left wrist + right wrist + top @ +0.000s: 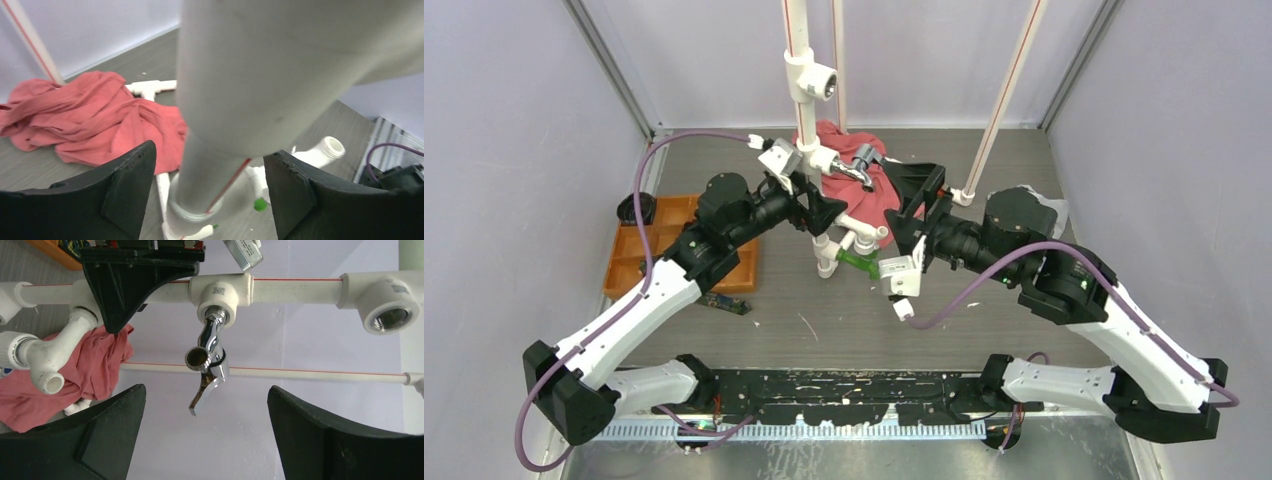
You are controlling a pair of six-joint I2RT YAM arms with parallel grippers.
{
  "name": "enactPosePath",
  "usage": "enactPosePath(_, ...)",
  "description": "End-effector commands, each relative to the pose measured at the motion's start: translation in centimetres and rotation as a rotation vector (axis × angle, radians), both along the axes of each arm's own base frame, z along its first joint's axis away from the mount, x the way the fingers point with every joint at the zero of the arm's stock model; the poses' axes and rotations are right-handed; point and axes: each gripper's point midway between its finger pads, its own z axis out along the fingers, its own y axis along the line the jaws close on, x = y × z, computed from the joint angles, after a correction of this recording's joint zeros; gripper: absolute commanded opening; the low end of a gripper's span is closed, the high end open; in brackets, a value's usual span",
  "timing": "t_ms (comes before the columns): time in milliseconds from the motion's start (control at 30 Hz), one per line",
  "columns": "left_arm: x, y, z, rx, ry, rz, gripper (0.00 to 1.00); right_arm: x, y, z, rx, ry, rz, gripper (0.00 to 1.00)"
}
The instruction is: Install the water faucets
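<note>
Top external: faucet [856, 172] seated in tee [820, 160]; orange tray [676, 216] holds black part [636, 208].

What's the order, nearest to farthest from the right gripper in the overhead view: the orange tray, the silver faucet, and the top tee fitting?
1. Silver faucet, just left of the right gripper.
2. Top tee fitting, higher up the white pipe, toward the back.
3. Orange tray, far over on the left side.
</note>
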Motion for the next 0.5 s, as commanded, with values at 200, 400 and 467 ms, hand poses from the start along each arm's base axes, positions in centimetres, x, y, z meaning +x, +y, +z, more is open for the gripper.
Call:
enactPosePath(200, 2.9, 3.9, 4.2, -0.029, -0.175, 0.239, 0.56, -4.3, -2.0, 4.4, 0.171, -0.050, 0.138, 0.95)
enactPosePath(400, 4.6, 5.6, 4.4, -0.030, -0.181, 0.318, 0.58, -3.2, -1.3, 4.1, 0.151, -0.064, 0.111, 0.95)
enactPosePath(467, 5.0, 6.1, 4.4, -0.030, -0.184, 0.343, 0.58, -2.9, -1.0, 4.0, 0.147, -0.067, 0.102, 0.95)
